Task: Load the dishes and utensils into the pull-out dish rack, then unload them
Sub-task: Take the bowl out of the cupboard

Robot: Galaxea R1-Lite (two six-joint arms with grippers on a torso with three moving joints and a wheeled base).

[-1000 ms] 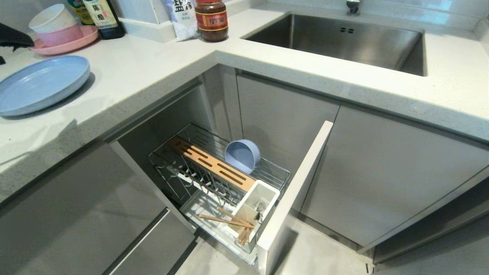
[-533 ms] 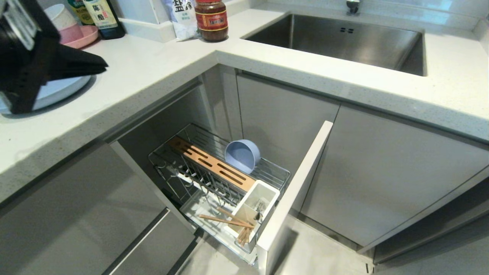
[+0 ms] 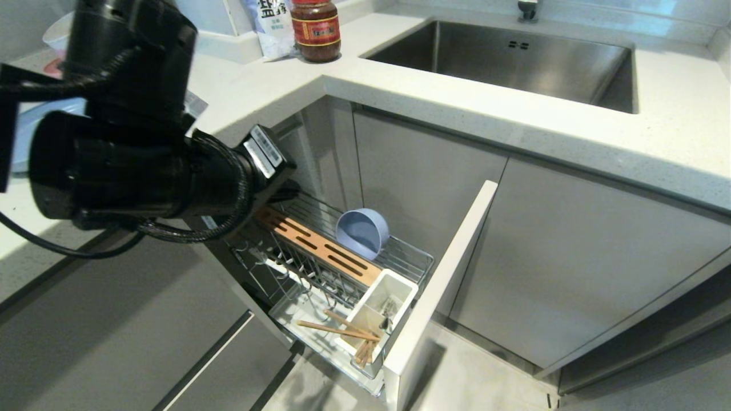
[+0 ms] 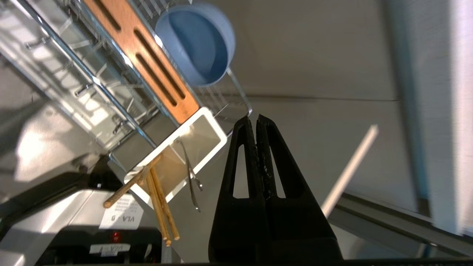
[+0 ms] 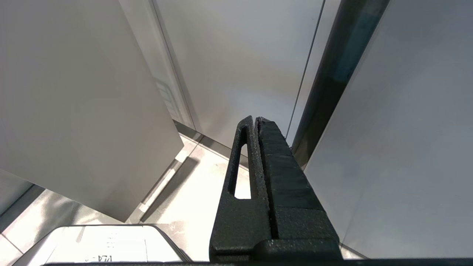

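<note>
The pull-out dish rack (image 3: 412,258) stands pulled out below the counter. The blue-grey bowl (image 3: 361,231) lies on its side behind the slotted wooden strip (image 3: 317,245). The chopsticks (image 3: 337,328) lean out of the white utensil cup (image 3: 401,281), and a metal utensil (image 3: 389,311) stands inside it. My left arm (image 3: 143,142) reaches over the rack's back end and hides most of the light-blue plate (image 3: 25,137). My left gripper (image 4: 255,118) is shut and empty, above and apart from the bowl (image 4: 196,44) and the cup (image 4: 212,122). My right gripper (image 5: 255,119) is shut and empty, parked low by the cabinet fronts.
The rack's pale front panel (image 3: 445,274) juts into the aisle. Grey cabinet doors (image 3: 571,257) flank it. On the counter stand a jar (image 3: 316,28) and a bag (image 3: 268,23). The steel sink (image 3: 514,57) lies at the back right.
My left arm swung from the counter's left edge, across the plate, to above the rack's back end. Nothing in the rack has shifted.
</note>
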